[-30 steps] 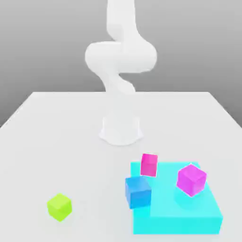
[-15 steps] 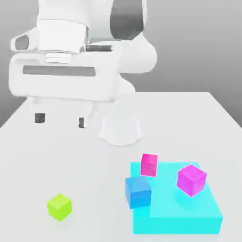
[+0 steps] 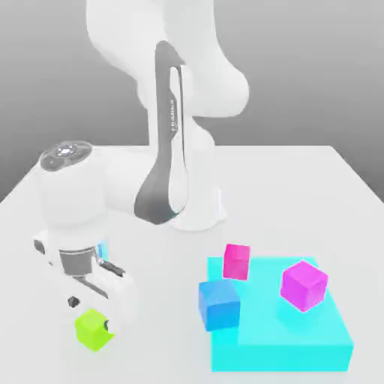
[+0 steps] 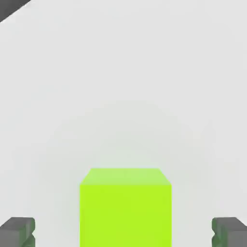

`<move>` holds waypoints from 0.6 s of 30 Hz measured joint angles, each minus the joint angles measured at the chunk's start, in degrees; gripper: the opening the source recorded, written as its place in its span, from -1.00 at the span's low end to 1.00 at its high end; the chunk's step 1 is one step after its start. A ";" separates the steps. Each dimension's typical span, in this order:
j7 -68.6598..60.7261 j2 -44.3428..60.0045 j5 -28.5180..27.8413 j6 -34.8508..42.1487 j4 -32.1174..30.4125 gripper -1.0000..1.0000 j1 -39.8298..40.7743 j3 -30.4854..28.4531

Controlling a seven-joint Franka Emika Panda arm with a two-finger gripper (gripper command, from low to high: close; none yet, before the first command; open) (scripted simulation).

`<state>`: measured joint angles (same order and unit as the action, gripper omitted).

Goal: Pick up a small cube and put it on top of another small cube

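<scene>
Squarely—green cube (image 4: 125,207) between claw (image 4: 123,231) fingers

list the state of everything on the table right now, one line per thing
hand: open, fingers either side of the green cube, not closed on it
green cube: on the table, not lifted, between the open fingers
blue cube: upright, against the cyan slab's edge
pink cube: tilted, at the slab's far corner
magenta cube: tilted, over the slab
cyan slab: flat on the table
</scene>
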<state>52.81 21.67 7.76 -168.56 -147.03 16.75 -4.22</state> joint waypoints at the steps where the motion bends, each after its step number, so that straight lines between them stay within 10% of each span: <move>1: 0.00 0.00 0.00 0.00 0.00 -1.00 0.00 0.00; 18: 14.05 -21.31 -5.04 18.00 -3.07 -1.00 -11.38 3.02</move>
<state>66.86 0.36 2.72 -150.56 -150.10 5.36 -1.21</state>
